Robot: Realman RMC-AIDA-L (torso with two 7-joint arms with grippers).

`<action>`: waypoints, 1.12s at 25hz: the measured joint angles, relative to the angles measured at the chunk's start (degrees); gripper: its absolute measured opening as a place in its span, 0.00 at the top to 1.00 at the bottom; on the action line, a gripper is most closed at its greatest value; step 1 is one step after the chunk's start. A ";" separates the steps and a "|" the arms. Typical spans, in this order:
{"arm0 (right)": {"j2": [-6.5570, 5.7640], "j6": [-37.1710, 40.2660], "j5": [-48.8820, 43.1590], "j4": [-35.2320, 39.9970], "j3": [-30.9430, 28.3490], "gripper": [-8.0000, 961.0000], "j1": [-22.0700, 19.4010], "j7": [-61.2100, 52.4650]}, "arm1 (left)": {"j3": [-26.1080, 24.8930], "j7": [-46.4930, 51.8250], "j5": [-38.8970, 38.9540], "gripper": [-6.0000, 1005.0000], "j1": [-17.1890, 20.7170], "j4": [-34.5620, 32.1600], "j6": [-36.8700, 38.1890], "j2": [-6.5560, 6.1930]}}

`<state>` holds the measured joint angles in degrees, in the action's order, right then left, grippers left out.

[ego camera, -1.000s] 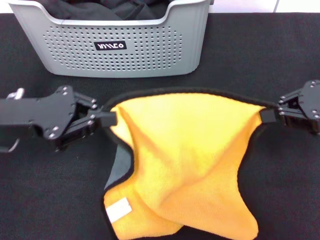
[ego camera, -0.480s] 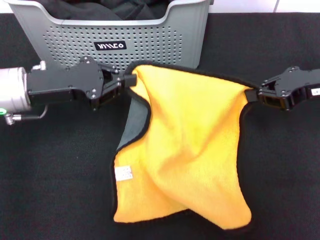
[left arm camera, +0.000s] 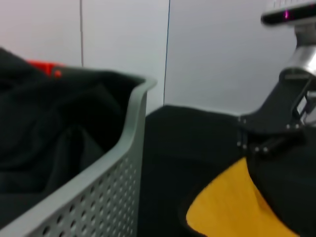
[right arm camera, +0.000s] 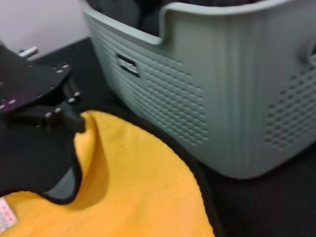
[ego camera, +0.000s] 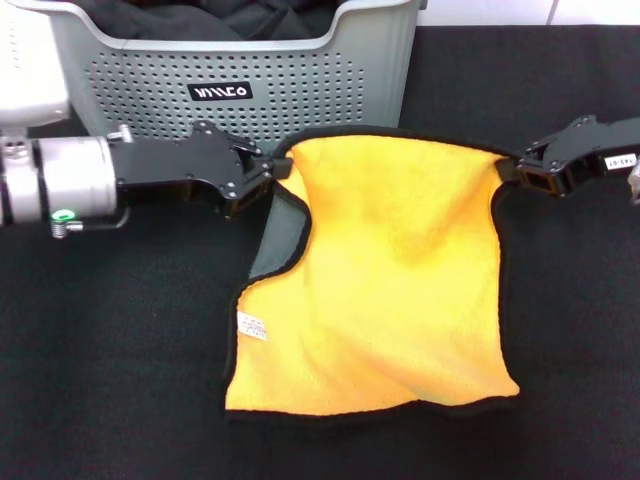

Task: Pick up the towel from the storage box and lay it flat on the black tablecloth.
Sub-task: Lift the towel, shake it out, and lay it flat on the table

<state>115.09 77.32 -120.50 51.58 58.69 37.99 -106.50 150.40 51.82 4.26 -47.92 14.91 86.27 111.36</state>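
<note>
The towel [ego camera: 390, 280], orange-yellow with a black trim, hangs stretched between my two grippers in front of the storage box [ego camera: 240, 95]. Its left side is folded over, showing dark grey, and a small white label sits by the lower left edge. My left gripper [ego camera: 275, 168] is shut on the towel's upper left corner; my right gripper [ego camera: 508, 170] is shut on the upper right corner. The lower part of the towel rests on the black tablecloth [ego camera: 120, 350]. The right wrist view shows the towel [right arm camera: 123, 182], the storage box [right arm camera: 222, 89] and the left gripper [right arm camera: 74, 121].
A black fabric bundle [ego camera: 200, 18] lies inside the storage box; it also shows in the left wrist view as the black fabric bundle [left arm camera: 49, 128]. Something red [left arm camera: 47, 66] peeks out behind it. A white wall stands beyond the table.
Both grippers have carried the towel away from me toward the storage box and lowered it. The towel now hangs flatter, with its lower edge spread on the tablecloth.
</note>
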 joint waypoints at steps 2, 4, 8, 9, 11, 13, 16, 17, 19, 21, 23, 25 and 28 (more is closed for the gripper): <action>0.08 -1.37 -0.82 0.00 0.02 0.97 0.27 -0.13 | 0.81 -0.11 0.01 0.98 -0.52 0.09 -1.43 0.58; -0.05 -2.41 -1.27 -0.41 0.02 0.97 0.71 -0.28 | 1.08 -0.21 0.03 0.98 -0.80 0.09 -2.23 0.84; -0.34 -4.78 -1.92 -1.37 0.02 0.97 1.56 -0.34 | 1.09 -1.28 0.77 0.98 -0.82 0.19 -2.54 1.27; -0.34 -5.23 -2.26 -1.39 0.02 0.97 1.69 -0.24 | 1.10 -1.98 1.24 0.98 -0.82 0.22 -2.62 1.41; -0.17 -6.14 -3.59 -1.84 0.01 0.97 2.32 -0.07 | 1.12 -3.73 1.97 0.98 -0.84 0.26 -2.96 1.52; 0.07 -7.03 -4.89 -2.68 0.20 0.97 3.09 -0.02 | 1.13 -5.36 2.38 0.98 -0.86 0.27 -3.76 1.56; 0.32 -9.33 -6.51 -4.70 1.43 0.97 4.68 -0.01 | 1.19 -7.92 2.50 0.98 -1.14 0.29 -5.75 1.63; 0.32 -9.33 -6.51 -4.70 1.43 0.97 4.68 -0.01 | 1.21 -8.57 2.55 0.98 -1.26 0.30 -6.27 1.64; 0.34 -12.41 -6.77 -6.21 3.71 0.97 5.70 -0.23 | 1.23 -10.60 2.83 0.98 -1.60 0.30 -7.71 1.65; 0.35 -13.70 -6.86 -6.99 4.65 0.97 6.37 -0.39 | 1.31 -12.32 2.89 0.98 -1.84 0.31 -8.55 1.65; 0.36 -14.62 -7.04 -7.82 5.38 0.97 7.12 -0.41 | 2.12 -14.34 2.92 0.98 -2.22 0.35 -9.25 1.63; 0.37 -15.07 -7.31 -8.37 5.71 0.97 7.56 -0.41 | 3.50 -16.29 2.94 0.98 -2.71 0.44 -10.00 1.62; 0.39 -15.97 -7.72 -9.31 5.85 0.97 8.24 -0.41 | 4.92 -19.34 2.94 0.98 -3.26 0.80 -11.49 1.72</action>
<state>115.48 61.34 -128.21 42.27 64.54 46.24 -106.91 155.33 32.47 7.21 -51.18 15.70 74.79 113.08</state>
